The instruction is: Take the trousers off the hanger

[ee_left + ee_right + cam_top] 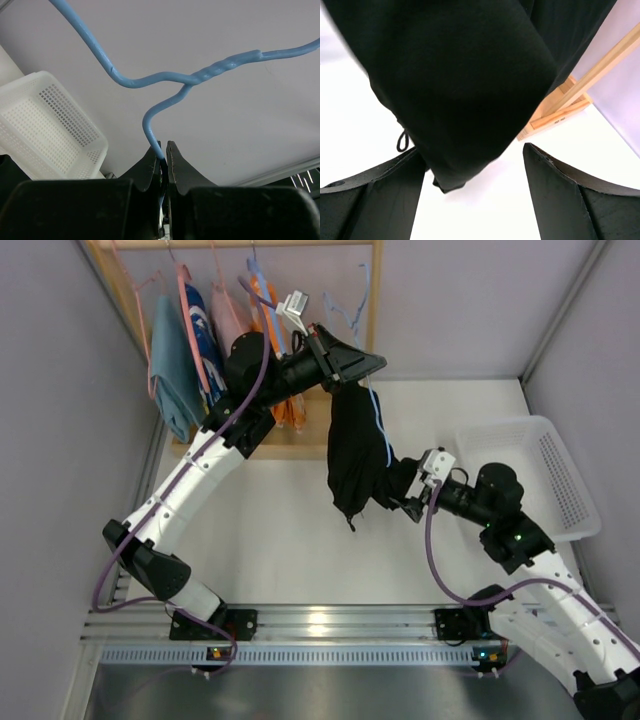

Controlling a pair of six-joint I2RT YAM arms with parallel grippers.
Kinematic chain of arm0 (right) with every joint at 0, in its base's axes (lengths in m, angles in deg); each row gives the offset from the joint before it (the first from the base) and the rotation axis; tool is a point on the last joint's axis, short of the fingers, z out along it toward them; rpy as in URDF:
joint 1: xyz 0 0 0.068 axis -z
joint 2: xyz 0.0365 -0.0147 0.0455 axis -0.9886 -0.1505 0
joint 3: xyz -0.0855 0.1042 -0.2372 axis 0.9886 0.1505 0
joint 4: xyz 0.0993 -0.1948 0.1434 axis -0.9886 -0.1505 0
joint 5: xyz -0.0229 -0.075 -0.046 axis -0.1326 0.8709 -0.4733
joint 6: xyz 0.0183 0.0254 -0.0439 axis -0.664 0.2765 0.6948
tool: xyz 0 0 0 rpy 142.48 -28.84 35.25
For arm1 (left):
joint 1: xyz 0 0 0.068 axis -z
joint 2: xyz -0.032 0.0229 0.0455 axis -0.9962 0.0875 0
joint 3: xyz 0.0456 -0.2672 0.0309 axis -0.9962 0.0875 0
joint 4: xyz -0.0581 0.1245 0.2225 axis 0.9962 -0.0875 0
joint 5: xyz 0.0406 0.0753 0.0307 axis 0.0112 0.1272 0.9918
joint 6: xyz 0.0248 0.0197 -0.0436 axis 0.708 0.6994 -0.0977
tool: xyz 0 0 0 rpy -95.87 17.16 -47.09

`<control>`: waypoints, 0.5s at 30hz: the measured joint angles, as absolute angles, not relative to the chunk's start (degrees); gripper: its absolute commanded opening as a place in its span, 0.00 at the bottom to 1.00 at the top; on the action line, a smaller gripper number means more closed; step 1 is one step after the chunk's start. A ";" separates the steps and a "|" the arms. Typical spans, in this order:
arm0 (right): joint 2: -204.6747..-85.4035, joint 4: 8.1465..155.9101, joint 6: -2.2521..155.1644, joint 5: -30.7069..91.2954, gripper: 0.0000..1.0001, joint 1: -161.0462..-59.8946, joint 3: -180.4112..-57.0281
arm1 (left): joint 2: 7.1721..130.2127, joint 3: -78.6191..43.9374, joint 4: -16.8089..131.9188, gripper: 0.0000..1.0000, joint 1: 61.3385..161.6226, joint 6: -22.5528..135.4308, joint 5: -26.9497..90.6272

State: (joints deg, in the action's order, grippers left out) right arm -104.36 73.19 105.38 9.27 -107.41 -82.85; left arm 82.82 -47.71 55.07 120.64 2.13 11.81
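The black trousers [355, 455] hang folded over a light blue wire hanger [378, 410], held in the air over the table. My left gripper [372, 364] is shut on the hanger's wire just below its twisted neck [161, 159]. My right gripper [403, 490] is open at the trousers' right side, low on the cloth. In the right wrist view the black cloth [450, 75] hangs between and in front of the spread fingers [555, 185]; its drawstring dangles at the left. The orange patterned trousers [275, 340] hang on the rack, partly hidden by my left arm.
A wooden clothes rack [345, 248] stands at the back left with blue and pink garments [175, 360] on hangers. A white perforated basket [540, 475] sits at the right of the table, beside my right arm; it also shows in the left wrist view [45, 130].
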 measured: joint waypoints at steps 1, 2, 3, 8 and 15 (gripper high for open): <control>-104.99 73.67 104.72 9.34 0.78 -107.41 -82.96 | 82.82 -47.71 55.07 0.00 120.64 2.13 11.81; -105.48 74.04 104.22 9.36 0.78 -107.41 -82.96 | 82.82 -47.71 55.07 0.00 120.64 2.13 11.81; -105.91 74.31 103.87 9.42 0.77 -107.41 -82.96 | 82.82 -47.71 55.09 0.00 120.64 2.13 11.81; -108.36 76.67 101.82 10.89 0.53 -107.41 -83.03 | 82.82 -47.71 55.09 0.00 120.64 2.13 11.81; -109.30 78.31 100.68 12.66 0.13 -107.41 -84.01 | 82.76 -45.07 55.51 0.00 120.64 2.11 11.81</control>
